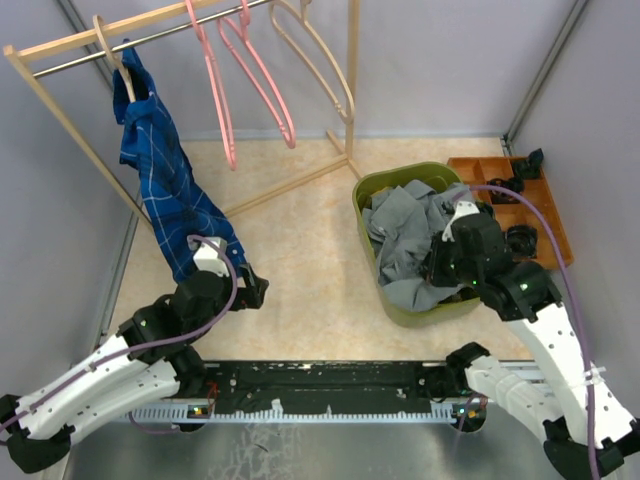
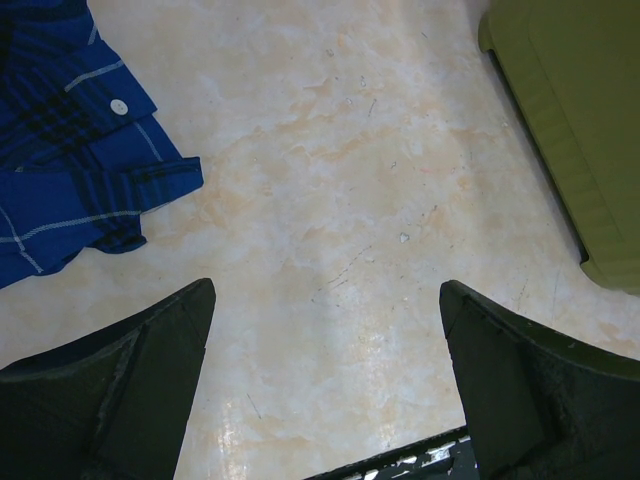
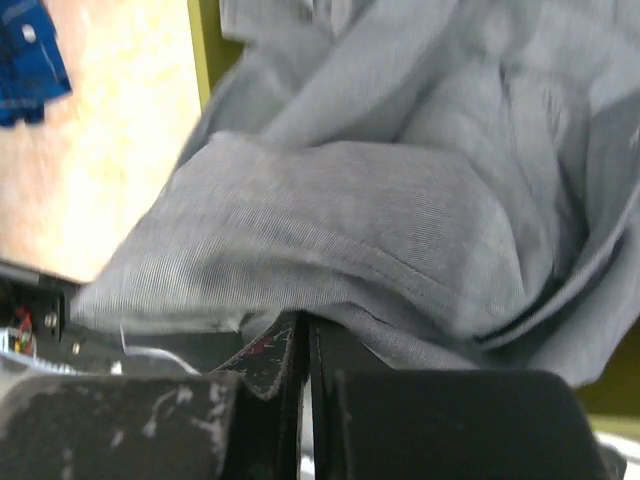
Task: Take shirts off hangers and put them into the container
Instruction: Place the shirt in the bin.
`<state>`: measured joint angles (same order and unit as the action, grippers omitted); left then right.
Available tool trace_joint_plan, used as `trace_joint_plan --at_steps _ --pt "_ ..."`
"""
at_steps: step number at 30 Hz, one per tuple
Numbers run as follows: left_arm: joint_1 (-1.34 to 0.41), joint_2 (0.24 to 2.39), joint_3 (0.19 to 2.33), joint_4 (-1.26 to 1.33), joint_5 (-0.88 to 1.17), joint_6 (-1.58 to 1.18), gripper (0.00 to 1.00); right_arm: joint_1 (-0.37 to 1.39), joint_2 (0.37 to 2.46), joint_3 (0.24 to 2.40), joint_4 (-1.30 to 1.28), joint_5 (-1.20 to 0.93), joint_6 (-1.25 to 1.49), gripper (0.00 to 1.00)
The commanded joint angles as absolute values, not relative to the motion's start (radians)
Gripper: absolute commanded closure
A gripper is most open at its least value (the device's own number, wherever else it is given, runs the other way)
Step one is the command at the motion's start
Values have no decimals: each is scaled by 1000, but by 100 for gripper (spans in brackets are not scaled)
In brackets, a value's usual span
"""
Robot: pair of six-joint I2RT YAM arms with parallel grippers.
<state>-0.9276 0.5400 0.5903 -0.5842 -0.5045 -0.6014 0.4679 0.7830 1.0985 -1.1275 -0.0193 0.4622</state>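
Observation:
The blue checked shirt (image 1: 160, 190) hangs from a pale wood-coloured hanger (image 1: 110, 50) on the rack at the far left, its hem (image 2: 70, 170) reaching the floor. My left gripper (image 1: 250, 290) hovers low beside that hem, wide open (image 2: 327, 290) over bare floor. A grey shirt (image 1: 405, 235) lies bunched in the olive-green container (image 1: 400, 178), spilling over its near rim (image 3: 350, 200). My right gripper (image 1: 442, 268) is shut (image 3: 305, 325), its tips tucked under the overhanging grey fold. Whether cloth is pinched does not show. Two pink hangers (image 1: 215, 90) and one wooden hanger (image 1: 320, 60) hang bare.
The wooden rack frame with its metal rod (image 1: 150, 38) spans the back left, one foot running diagonally across the floor (image 1: 290, 185). An orange compartment tray (image 1: 548, 215) with dark parts sits right of the container. Grey walls close in on both sides.

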Motion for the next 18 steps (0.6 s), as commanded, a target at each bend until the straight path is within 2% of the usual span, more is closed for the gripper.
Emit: trace_joint_plan --at_steps 1,5,9,14,15,18 --pt "-934 534 609 -577 -504 -594 1 462 797 1026 -753 96 430 100" --pt "-933 532 612 -585 -510 -599 1 463 877 880 -614 143 422 100" --pt "-935 521 611 -590 -519 -604 1 462 1000 780 -643 186 455 100" --pt "-935 529 604 -573 -517 -595 1 463 987 733 -684 338 479 100" --pt "-934 536 605 -573 -516 -594 1 464 964 730 -675 336 474 99" --pt "-934 556 611 -576 -510 -591 1 463 917 788 -684 230 431 86"
